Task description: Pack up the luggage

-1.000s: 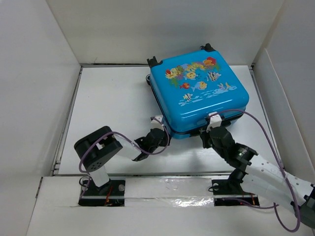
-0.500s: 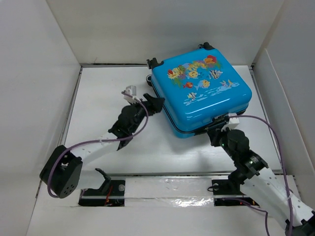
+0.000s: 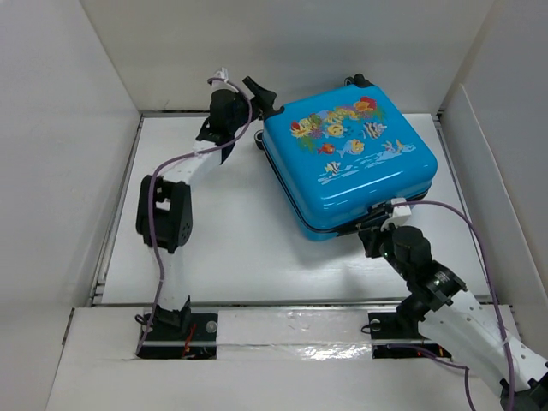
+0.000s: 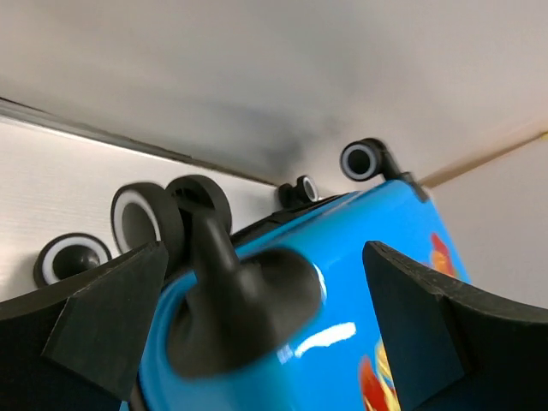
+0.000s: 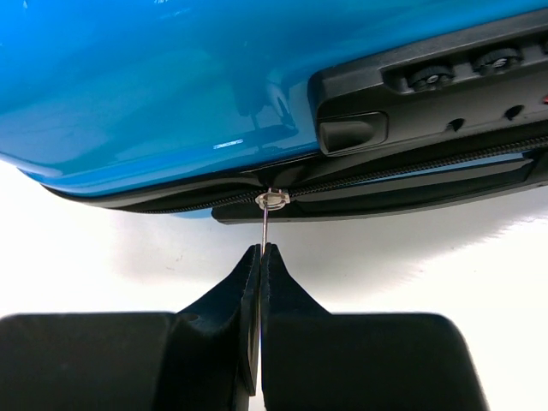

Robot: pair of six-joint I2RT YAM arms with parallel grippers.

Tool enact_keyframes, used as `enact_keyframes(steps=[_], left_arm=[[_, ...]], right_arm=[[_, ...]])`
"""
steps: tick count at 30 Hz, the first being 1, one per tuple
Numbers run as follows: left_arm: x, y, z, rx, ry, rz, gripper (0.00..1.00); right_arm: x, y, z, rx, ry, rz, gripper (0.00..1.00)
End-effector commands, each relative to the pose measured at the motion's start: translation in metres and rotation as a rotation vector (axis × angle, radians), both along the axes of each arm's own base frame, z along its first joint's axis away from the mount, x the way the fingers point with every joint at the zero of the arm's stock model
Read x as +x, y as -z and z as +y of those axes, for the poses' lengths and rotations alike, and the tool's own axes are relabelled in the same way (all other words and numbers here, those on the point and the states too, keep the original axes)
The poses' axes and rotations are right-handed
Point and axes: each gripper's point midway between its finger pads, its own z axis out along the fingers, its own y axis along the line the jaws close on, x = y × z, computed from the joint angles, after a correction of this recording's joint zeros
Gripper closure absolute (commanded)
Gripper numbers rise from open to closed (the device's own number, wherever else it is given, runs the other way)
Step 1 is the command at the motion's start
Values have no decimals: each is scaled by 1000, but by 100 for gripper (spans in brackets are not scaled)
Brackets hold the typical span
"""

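Lying: the luggage [image 3: 347, 158] rests flat on the table [image 3: 214, 240], printed shell up. It is toward the far right, with its wheeled end close to the back wall [image 3: 300, 43].
Shell: both halves are together, so the step in hand looks like working the zip rather than loading.
Seam: the zip track runs along the near edge, under the black lock housing [image 5: 428, 77]. The zip pull [image 5: 265, 218] hangs from its slider just left of that housing.
Right side: the right gripper [image 5: 259, 257] has its fingers pressed together on the zip pull, pinching the thin tab flat. It sits level with the seam, presumably so a sideways drag follows the track.
Left side: the left gripper [image 4: 265, 253] has its fingers spread wide, one to each side of the far-left corner. They straddle the black caster bracket [image 4: 240, 317], touching nothing that I can see.
Purpose: that straddle reads as a brace in waiting, to stop the case swivelling when the zip is tugged.
Wheel: a white-rimmed wheel [image 4: 141, 218] stands just behind the bracket.
Risk: a light shell on a smooth table may slide, and the thin tab may slip.
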Motion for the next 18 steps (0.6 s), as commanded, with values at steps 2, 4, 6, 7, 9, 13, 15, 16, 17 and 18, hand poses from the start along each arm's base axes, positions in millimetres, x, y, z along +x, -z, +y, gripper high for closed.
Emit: enact_keyframes(steps=[2, 4, 6, 7, 9, 13, 15, 16, 17, 18], left_arm=[[21, 30, -20, -6, 96, 117, 1], [28, 25, -25, -52, 132, 89, 1], [35, 23, -30, -80, 139, 81, 1], [38, 24, -31, -83, 141, 83, 1], [43, 24, -35, -108, 150, 74, 1], [51, 19, -42, -192, 165, 50, 6], [57, 17, -46, -234, 173, 43, 10], [59, 18, -47, -246, 175, 42, 11], [62, 25, -49, -255, 177, 48, 14], [62, 25, -51, -270, 184, 43, 22]], right_arm=[[-10, -25, 30, 62, -156, -34, 100], [-10, -25, 31, 63, -161, -35, 100], [-9, -24, 32, 61, -166, -32, 100], [-9, -23, 33, 58, -167, -30, 100], [-8, -22, 34, 56, -171, -30, 100], [-6, -19, 35, 62, -168, -26, 100], [-6, -17, 35, 57, -166, -20, 100], [-6, -16, 35, 58, -166, -18, 100], [-6, -17, 35, 59, -166, -19, 100], [-6, -17, 35, 61, -160, -20, 100]])
